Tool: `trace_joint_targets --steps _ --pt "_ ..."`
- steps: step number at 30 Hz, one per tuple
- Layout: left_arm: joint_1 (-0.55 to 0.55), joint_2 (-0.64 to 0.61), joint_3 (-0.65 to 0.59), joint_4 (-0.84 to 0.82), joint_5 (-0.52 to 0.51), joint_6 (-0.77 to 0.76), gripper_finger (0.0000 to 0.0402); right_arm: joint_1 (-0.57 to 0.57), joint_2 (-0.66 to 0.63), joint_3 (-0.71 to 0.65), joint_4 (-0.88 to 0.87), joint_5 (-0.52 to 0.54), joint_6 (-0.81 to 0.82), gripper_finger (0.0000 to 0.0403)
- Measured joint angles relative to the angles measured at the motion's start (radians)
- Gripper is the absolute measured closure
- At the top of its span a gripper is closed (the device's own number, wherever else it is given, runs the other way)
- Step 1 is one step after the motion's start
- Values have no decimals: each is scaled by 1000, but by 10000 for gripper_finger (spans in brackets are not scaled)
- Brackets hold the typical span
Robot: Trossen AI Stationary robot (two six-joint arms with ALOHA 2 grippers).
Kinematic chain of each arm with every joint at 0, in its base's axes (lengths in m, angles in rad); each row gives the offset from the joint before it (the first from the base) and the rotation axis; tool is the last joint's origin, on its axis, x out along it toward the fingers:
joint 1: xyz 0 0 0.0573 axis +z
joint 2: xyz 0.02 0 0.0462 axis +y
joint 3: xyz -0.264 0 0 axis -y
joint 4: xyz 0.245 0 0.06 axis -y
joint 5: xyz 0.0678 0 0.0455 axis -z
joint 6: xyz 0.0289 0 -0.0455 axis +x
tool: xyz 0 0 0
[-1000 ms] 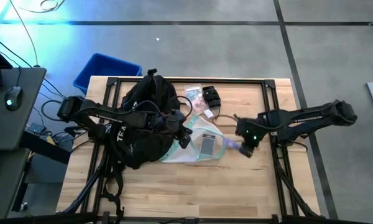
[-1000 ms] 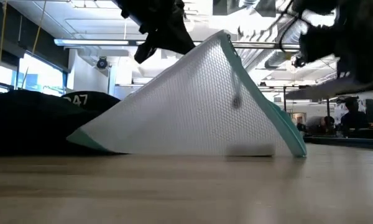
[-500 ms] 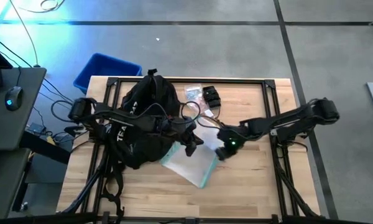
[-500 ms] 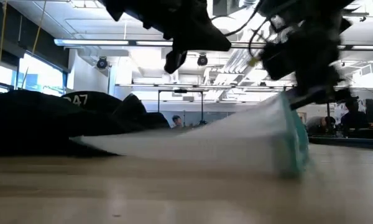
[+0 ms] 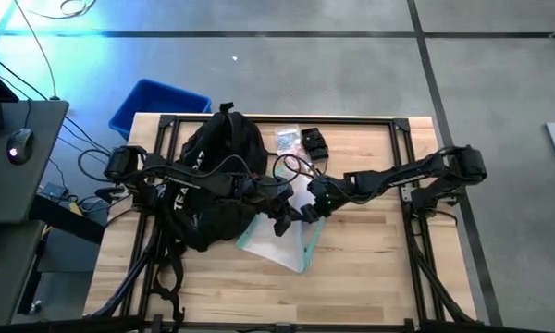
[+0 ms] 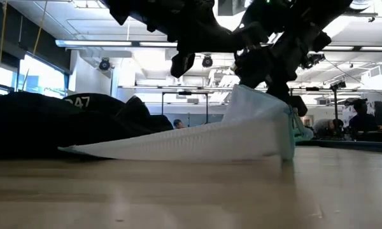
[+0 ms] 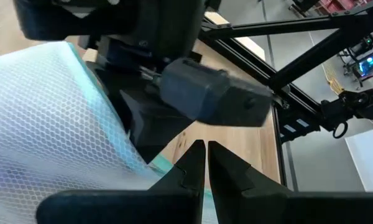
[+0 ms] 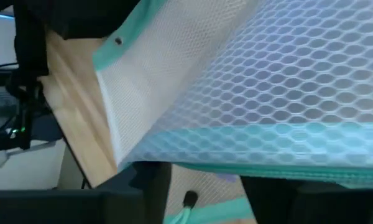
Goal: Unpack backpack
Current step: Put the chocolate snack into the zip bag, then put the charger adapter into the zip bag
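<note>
The black backpack (image 5: 213, 180) lies on the table's left half. Against its right side lies a white mesh pouch (image 5: 287, 245) with teal trim. The pouch's left end is flat on the wood and its right end (image 6: 258, 108) is raised. My right gripper (image 5: 314, 207) reaches in from the right to that raised end. Its fingers are apart, with the teal edge crossing between them. My left gripper (image 5: 282, 220) hangs shut just above the pouch, beside the backpack, and touches nothing. My right gripper has the pouch's teal-trimmed edge (image 8: 236, 163) lying across the gap between its spread fingers (image 8: 152, 186). It comes slanting down from the table's right. I cannot tell whether the fingers touch the edge. That end stands raised; the rest rests on the table.
Small packets (image 5: 289, 141) and a dark item (image 5: 314, 144) lie near the far edge. A blue bin (image 5: 157, 106) stands on the floor beyond the far left corner. Bare wood (image 5: 370, 268) spreads over the near and right parts of the table.
My right gripper has travelled toward the table's left, up to the backpack, taking the pouch's right end with it. The pouch stood tall like a tent. It has since sunk and been pushed together, and now lies low with only its right end raised.
</note>
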Motion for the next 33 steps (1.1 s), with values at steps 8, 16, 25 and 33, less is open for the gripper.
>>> trace_joint_targets --steps 8,16,25,33 --pt "-1 0 0 -13 1 -7 401 14 -44 0 -19 -18 -142 173" --pt "-23 0 0 -120 0 -9 402 113 -183 0 -247 -32 -545 172" --pt "-78 0 0 -238 -12 -67 402 142 -207 -4 -541 328 -1102 172" --pt "-174 -1 0 -233 -98 -178 401 86 -206 -143 -284 548 -1395 172"
